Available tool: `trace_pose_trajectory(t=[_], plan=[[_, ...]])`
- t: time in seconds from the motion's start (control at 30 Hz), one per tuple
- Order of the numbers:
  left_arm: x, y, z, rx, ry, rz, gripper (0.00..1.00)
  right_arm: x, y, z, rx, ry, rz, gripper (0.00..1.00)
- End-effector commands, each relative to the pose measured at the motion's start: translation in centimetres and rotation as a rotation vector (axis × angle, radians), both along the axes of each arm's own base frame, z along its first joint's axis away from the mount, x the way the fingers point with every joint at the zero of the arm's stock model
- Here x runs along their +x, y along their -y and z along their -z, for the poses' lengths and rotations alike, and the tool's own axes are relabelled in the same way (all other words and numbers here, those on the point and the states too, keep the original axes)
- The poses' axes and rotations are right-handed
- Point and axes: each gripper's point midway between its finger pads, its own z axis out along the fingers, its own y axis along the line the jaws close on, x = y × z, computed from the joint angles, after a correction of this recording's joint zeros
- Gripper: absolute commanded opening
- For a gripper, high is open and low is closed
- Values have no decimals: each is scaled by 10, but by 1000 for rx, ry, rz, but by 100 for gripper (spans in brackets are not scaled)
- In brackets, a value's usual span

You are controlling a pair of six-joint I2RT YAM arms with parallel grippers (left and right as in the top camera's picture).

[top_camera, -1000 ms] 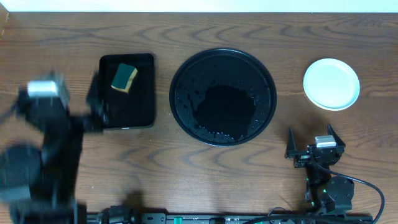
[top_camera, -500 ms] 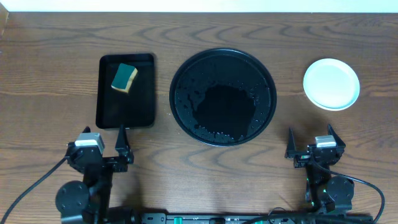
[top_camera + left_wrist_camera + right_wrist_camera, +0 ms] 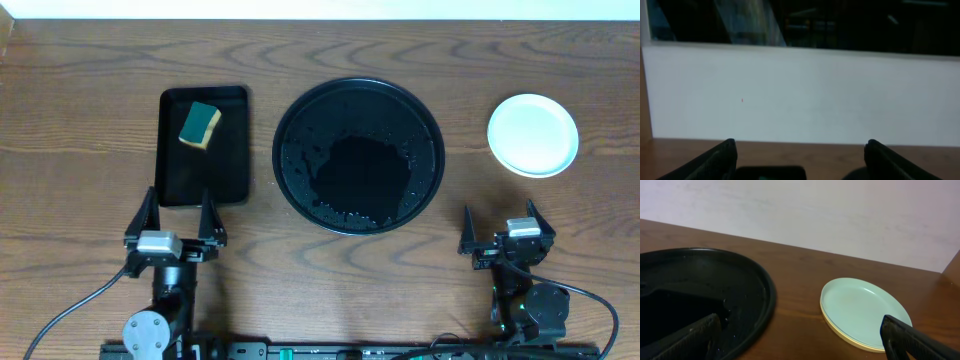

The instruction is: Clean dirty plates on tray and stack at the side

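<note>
The large round black tray (image 3: 359, 155) sits mid-table, wet and glossy, with no plate on it; it also shows in the right wrist view (image 3: 695, 295). The plates (image 3: 533, 134) lie stacked at the far right, a pale mint one on top with a pale yellow rim showing beneath in the right wrist view (image 3: 865, 311). My left gripper (image 3: 176, 215) is open and empty, near the table's front edge below the rectangular tray. My right gripper (image 3: 503, 228) is open and empty, in front of the plate stack.
A smaller rectangular black tray (image 3: 178, 175) holding a green-and-yellow sponge (image 3: 200, 125) sits left of the round tray. A white wall runs behind the table (image 3: 800, 95). Cables trail from both arm bases at the front edge.
The left arm has swung down from the left side and is still moving near the front edge, its gripper now pointing at the rectangular tray. The right arm has not moved.
</note>
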Motion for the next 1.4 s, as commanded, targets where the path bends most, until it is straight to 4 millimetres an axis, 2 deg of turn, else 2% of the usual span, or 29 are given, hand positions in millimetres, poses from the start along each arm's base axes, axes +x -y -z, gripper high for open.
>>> trace_pose_trajectory(t=[0.0,0.23,0.37,0.53,1.37], plan=[[4,-1,15,-17,-22,-5,81,0,4,0,-11,1,20,99],[14,-1,65,-26,-169,-3,81,0,4,0,-11,1,20,99],[16,-2,86,-33,-254,-10,81,0,4,0,-11,1,20,99],[14,-3,128,-41,-427,-21,81,0,4,0,-11,1,20,99],[14,-5,128,-41,-427,-30,81,0,4,0,-11,1,20,99]])
